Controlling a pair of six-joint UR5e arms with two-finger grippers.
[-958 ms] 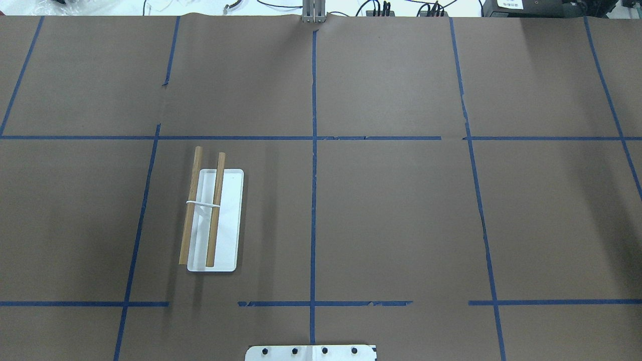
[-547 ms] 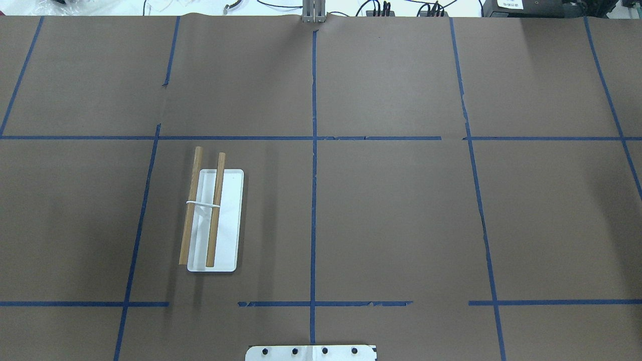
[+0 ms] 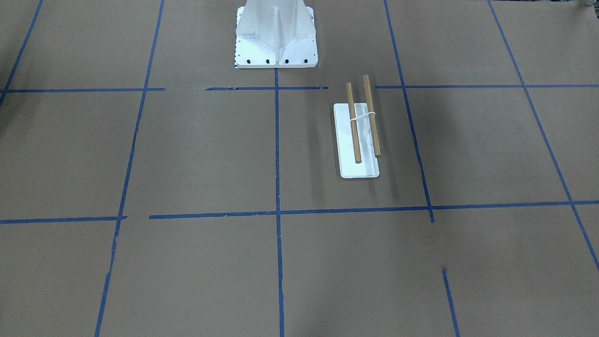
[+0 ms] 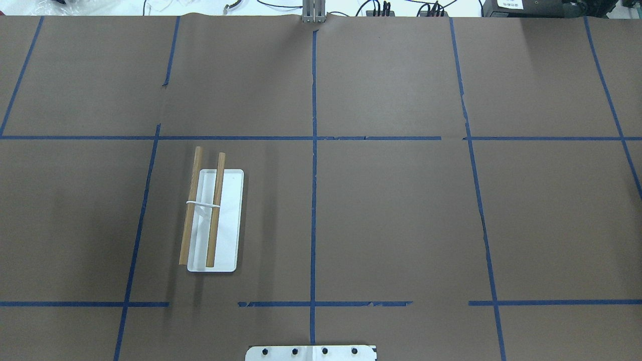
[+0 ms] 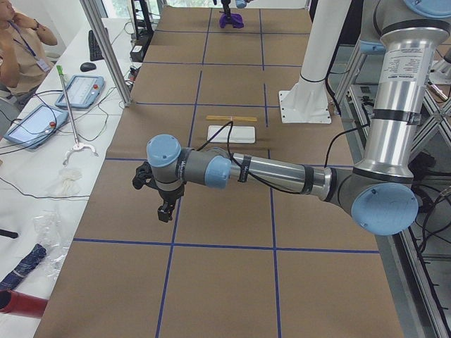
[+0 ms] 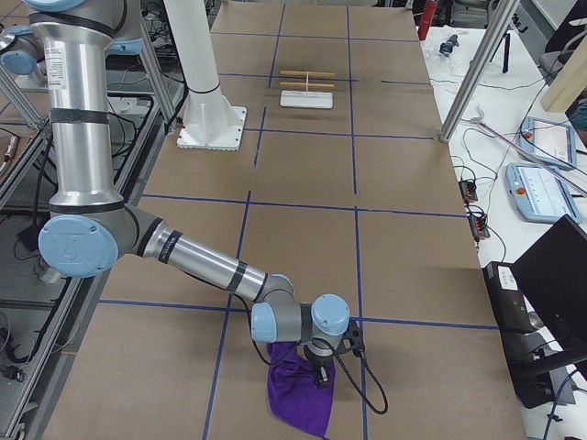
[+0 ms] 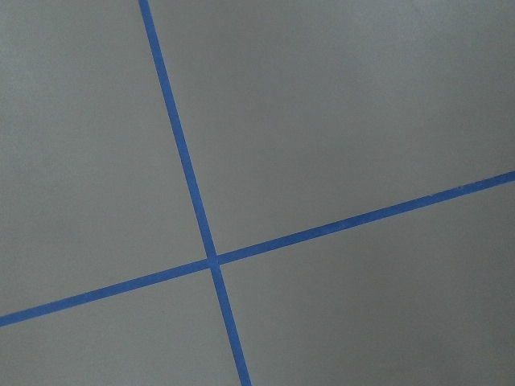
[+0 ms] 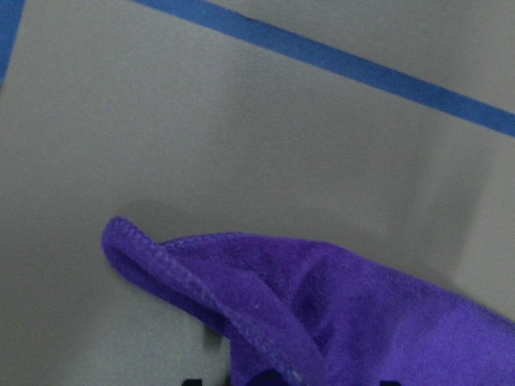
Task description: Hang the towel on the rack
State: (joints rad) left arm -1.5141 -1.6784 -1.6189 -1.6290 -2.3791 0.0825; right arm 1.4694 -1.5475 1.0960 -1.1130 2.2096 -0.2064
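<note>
The table (image 4: 401, 225) is plain brown, gridded with blue tape lines (image 4: 313, 200). The rack (image 4: 214, 220) has light-brown rods (image 4: 190, 210), a white bracket (image 4: 203, 204) and a white base (image 4: 231, 240); the towel (image 6: 298, 403) is solid purple. The pedestal (image 3: 276, 32) is white with black bolts (image 3: 267, 61); the left arm (image 5: 275, 172) and right arm (image 6: 197, 259) are silver with light-blue joint caps (image 5: 163, 150).

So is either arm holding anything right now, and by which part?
Cannot tell: right gripper sits at an edge of the purple towel, jaws unseen. Nothing shows at the left gripper.
</note>
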